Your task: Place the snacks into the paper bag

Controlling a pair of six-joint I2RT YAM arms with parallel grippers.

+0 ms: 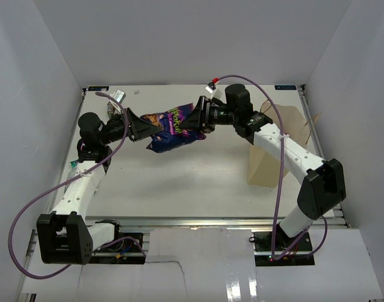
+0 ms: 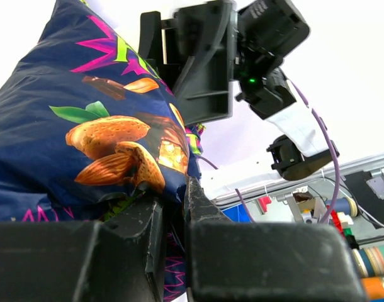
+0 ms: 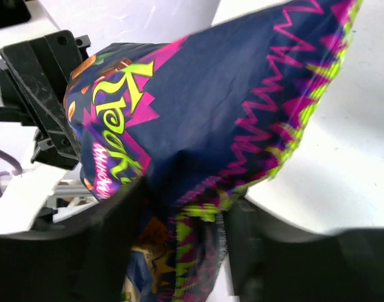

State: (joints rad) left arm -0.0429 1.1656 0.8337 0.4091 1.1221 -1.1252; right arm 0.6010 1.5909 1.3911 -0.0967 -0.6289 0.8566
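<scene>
The big purple snack bag [image 1: 173, 126] hangs above the table between both arms. My left gripper [image 1: 143, 129] is shut on its left end; in the left wrist view the fingertips [image 2: 176, 189] pinch the foil of the purple bag [image 2: 85, 126]. My right gripper [image 1: 198, 119] is at the other end. In the right wrist view its jaws [image 3: 186, 214] stand either side of the crimped edge of the purple bag [image 3: 230, 94], with a slim gap by the right finger. The tan paper bag [image 1: 265, 168] stands at the right, partly behind the right arm.
A small greenish packet [image 1: 73, 165] lies by the left arm near the table's left edge. A little grey-white object [image 1: 118, 95] sits at the back left. White walls close in the table on three sides. Purple cables loop off both arms.
</scene>
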